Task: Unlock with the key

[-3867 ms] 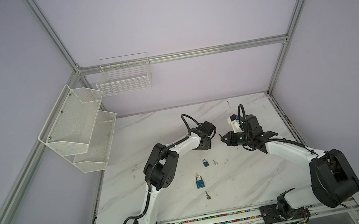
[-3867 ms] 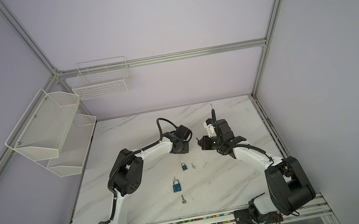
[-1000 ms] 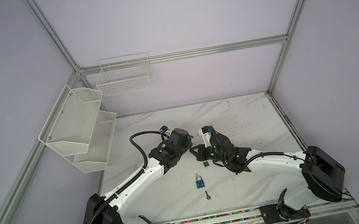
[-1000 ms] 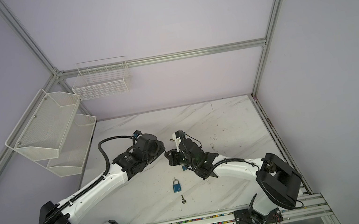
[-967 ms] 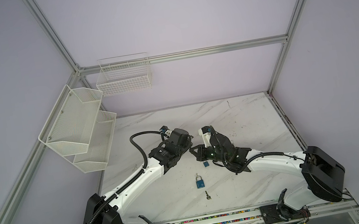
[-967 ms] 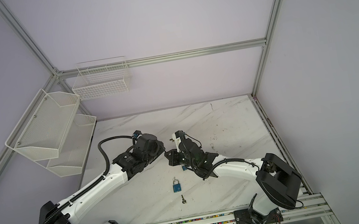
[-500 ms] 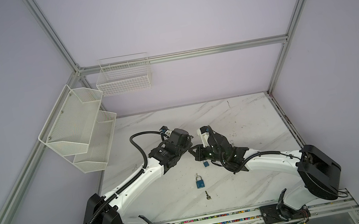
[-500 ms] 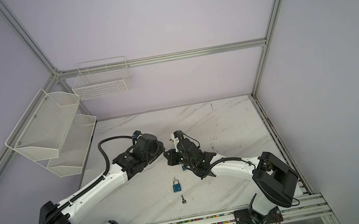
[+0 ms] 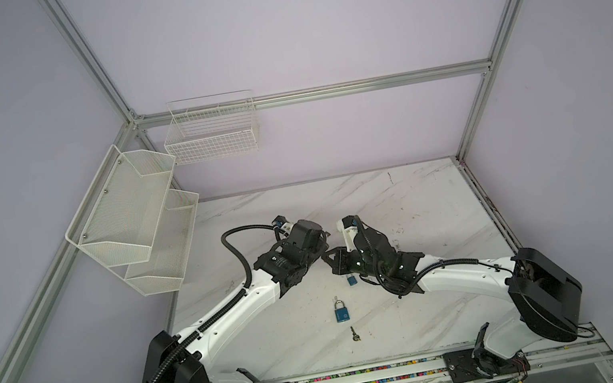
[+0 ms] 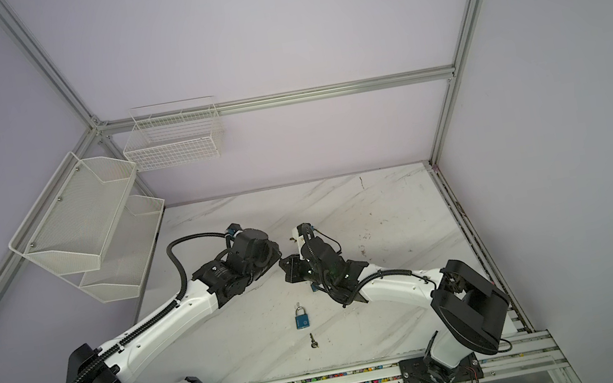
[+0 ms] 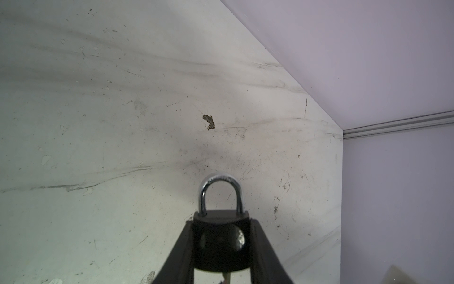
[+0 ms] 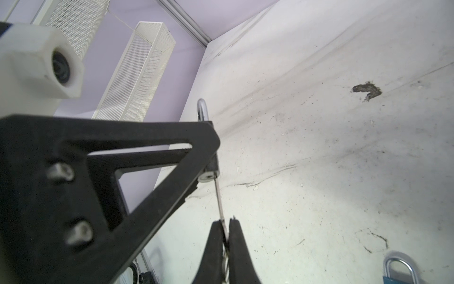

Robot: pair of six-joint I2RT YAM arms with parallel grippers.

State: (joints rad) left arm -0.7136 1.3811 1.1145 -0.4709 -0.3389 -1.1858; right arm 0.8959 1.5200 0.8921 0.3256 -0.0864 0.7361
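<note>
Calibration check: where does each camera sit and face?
Top views: high above the front, looking down at the table; both arms whole.
Left wrist: behind the left gripper, looking along it at the clamped black padlock.
Right wrist: behind the right gripper, facing its key at that padlock's underside; left gripper shows too.
Shared: both wrist views show that padlock and a brown stain.

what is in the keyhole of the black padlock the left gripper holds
The key, pinched in the right gripper, meets the black padlock at its keyhole end. A left gripper finger covers the lock body, so how far in it goes is hidden.
</note>
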